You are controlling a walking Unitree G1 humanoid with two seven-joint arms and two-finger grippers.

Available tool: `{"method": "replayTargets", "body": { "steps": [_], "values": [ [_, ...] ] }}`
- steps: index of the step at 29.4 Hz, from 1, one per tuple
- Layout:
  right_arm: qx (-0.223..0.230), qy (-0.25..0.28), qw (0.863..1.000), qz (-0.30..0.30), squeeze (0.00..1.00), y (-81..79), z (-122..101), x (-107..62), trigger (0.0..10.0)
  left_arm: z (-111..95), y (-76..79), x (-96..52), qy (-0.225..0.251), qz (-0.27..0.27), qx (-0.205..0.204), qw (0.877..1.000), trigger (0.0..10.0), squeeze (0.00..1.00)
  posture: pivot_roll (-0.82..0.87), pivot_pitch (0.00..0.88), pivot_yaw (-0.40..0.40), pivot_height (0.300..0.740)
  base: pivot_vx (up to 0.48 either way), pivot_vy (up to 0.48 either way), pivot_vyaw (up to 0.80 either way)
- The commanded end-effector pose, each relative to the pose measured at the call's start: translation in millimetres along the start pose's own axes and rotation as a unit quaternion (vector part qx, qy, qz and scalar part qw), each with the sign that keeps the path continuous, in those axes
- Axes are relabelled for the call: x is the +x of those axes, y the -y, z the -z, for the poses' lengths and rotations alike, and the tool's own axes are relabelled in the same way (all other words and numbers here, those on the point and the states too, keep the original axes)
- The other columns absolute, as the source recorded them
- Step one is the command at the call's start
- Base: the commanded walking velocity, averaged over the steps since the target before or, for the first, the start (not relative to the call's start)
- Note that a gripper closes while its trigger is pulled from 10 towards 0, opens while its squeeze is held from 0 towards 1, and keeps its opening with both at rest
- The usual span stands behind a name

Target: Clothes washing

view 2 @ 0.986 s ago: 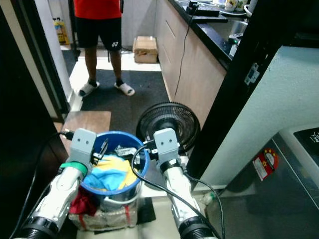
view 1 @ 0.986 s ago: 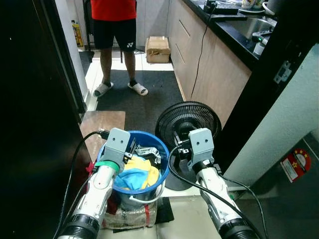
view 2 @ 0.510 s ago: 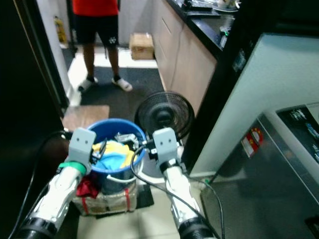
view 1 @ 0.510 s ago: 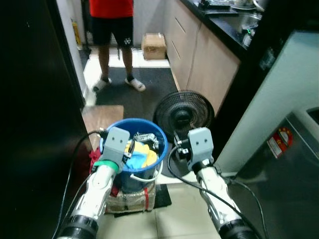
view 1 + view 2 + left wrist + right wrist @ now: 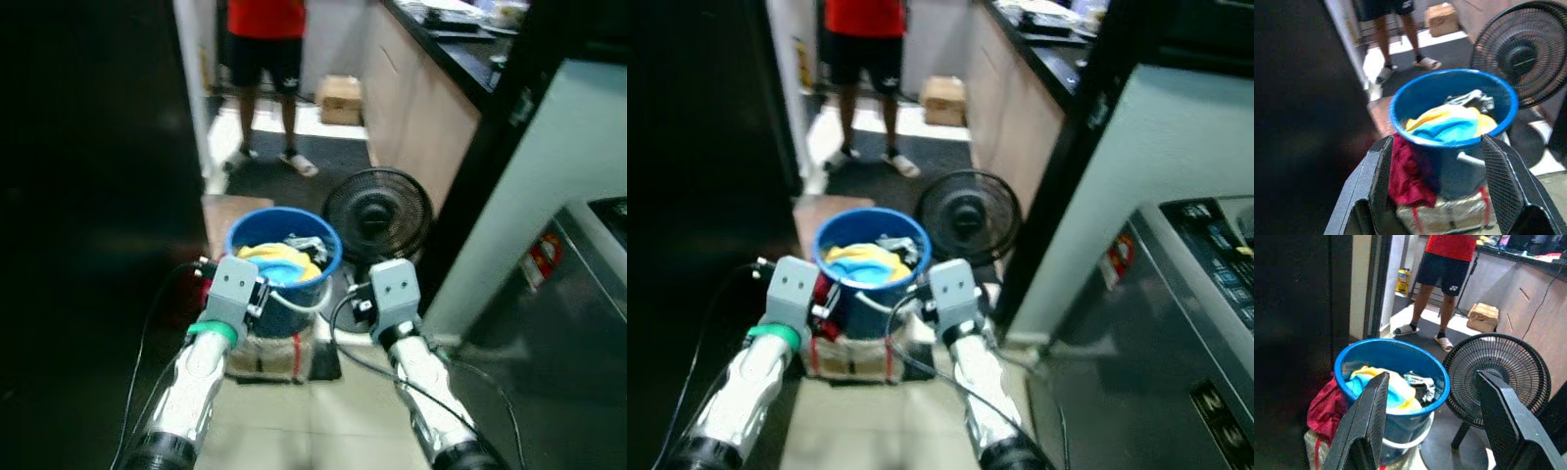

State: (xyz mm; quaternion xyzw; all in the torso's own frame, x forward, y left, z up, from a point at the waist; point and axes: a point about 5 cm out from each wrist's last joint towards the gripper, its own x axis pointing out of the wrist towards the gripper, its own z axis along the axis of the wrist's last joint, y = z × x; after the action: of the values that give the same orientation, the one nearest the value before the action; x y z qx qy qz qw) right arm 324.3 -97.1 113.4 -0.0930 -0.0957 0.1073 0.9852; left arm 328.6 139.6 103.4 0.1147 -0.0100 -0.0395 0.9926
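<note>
So the robot is standing just short of the laundry, both arms up in front of it. Starting on its left: the left gripper (image 5: 1442, 196) has its fingers (image 5: 1378, 181) spread wide with nothing between them, and the blue bucket (image 5: 1449, 147) sits right in the gap beyond the tips, near but not touching. Looks to me like it's lining up for a grab, not committed yet. A dark red cloth (image 5: 1408, 171) hangs down the bucket's side by the left finger, probably just spilled over from a full load.

In the bucket there's a yellow and light blue garment (image 5: 1393, 384) heaped up, with a grey piece (image 5: 1420, 382) beside it. The bucket is perched on a whitish sack with red straps (image 5: 269, 352), I guess to keep it off the tiled floor.

Right gripper (image 5: 1432, 440): fingers (image 5: 1501, 426) also released and holding nothing, the bucket just ahead of one tip and a black floor fan (image 5: 1498, 377) ahead of the other. The fan stands just beside the bucket.

A person in a red shirt and dark shorts (image 5: 265, 59) stands well beyond, watching. The washing machine (image 5: 1205, 294) is off to the robot's right.
</note>
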Motion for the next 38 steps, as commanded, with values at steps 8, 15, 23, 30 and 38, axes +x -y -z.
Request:
{"method": "replayTargets", "body": {
  "steps": [8, 15, 23, 30, 38],
  "values": [
    [0.000, -0.013, 1.000, 0.008, 0.00, 3.6, 5.6, -2.9, 10.0, -3.7, 6.7, 1.9, 0.005, 0.008, 0.000, 1.000, 10.0, 0.00, 0.05, 0.000, -0.006, 0.740, 0.444, 0.000, 0.00],
    [-0.002, -0.017, 1.000, 0.007, 0.00, 4.2, 7.0, -3.9, 10.0, -4.0, 7.9, 2.1, 0.005, 0.008, 0.001, 1.000, 10.0, 0.00, 0.05, 0.000, -0.007, 0.740, 0.471, 0.000, 0.00],
    [-0.002, -0.017, 1.000, 0.004, 0.00, 2.7, 7.4, -3.5, 10.0, -3.4, 8.0, 1.8, 0.004, 0.008, 0.001, 1.000, 10.0, 0.00, 0.06, 0.000, -0.008, 0.740, 0.450, 0.000, 0.00],
    [-0.003, -0.017, 1.000, 0.002, 0.00, 2.0, 7.3, -3.3, 10.0, -3.3, 8.0, 1.9, 0.004, 0.009, 0.002, 1.000, 10.0, 0.00, 0.06, 0.000, -0.008, 0.740, 0.440, 0.000, 0.00],
    [-0.006, -0.019, 1.000, 0.000, 0.00, 1.9, 8.3, -3.3, 10.0, -2.8, 8.4, 2.1, 0.003, 0.010, 0.003, 1.000, 10.0, 0.00, 0.05, 0.000, -0.006, 0.740, 0.438, 0.000, 0.00]
  ]
}}
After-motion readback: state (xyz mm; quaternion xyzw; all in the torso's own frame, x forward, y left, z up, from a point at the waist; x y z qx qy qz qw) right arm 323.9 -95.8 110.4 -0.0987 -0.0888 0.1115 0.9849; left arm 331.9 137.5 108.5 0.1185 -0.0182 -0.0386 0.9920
